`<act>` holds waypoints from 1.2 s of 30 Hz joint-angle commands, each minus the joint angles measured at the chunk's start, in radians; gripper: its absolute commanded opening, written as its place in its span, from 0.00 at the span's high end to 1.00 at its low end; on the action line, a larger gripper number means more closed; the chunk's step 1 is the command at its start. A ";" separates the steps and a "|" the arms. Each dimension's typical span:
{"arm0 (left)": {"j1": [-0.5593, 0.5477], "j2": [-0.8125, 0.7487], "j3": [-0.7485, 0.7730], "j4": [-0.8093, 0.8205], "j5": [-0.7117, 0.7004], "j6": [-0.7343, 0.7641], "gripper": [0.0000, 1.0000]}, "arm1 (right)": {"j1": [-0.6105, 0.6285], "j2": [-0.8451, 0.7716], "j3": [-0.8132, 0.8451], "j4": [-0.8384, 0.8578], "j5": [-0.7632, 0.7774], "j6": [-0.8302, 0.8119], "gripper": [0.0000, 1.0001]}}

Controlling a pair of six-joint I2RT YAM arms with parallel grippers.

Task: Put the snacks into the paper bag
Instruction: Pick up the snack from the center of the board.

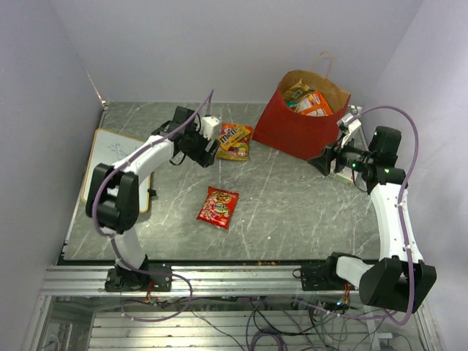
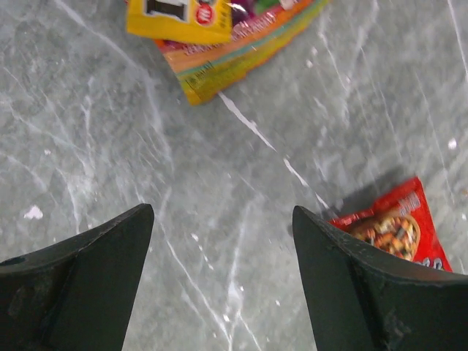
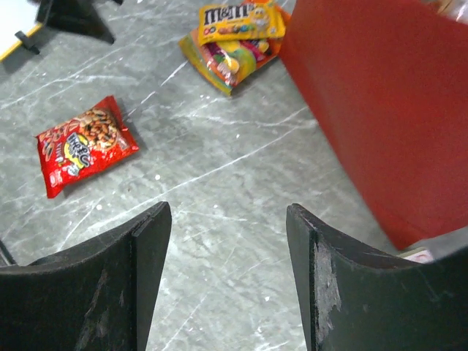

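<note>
My left hand [image 2: 223, 219] hangs wide open and empty over the tabletop [image 2: 110, 131], aimed at the yellow candy pack [image 2: 179, 16] at its view's top, likely my next pick for the paper bag [image 1: 292, 131] standing open at the overhead view's upper right.

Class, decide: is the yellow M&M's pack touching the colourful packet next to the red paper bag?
Touching. The right wrist view shows the yellow M&M's pack lying partly on top of the colourful packet, overlapping it with no gap.

Glossy crinkled red packet [image 1: 219, 207] lies on the smooth grey marble-patterned table [image 1: 292, 212]; matt paper bag [image 1: 296, 124].
</note>
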 commanded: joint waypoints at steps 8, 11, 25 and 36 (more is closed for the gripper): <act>0.057 0.371 0.314 0.001 0.262 -0.160 0.10 | 0.000 -0.091 -0.136 0.116 -0.066 0.026 0.35; 0.060 0.444 0.374 -0.001 0.274 -0.188 0.12 | -0.004 -0.098 -0.141 0.101 -0.058 0.016 0.35; 0.067 0.556 0.433 0.056 0.317 -0.258 0.23 | -0.014 -0.114 -0.158 0.111 -0.062 0.009 0.35; 0.078 0.584 0.393 0.164 0.341 -0.331 0.41 | -0.014 -0.106 -0.165 0.115 -0.062 0.010 0.35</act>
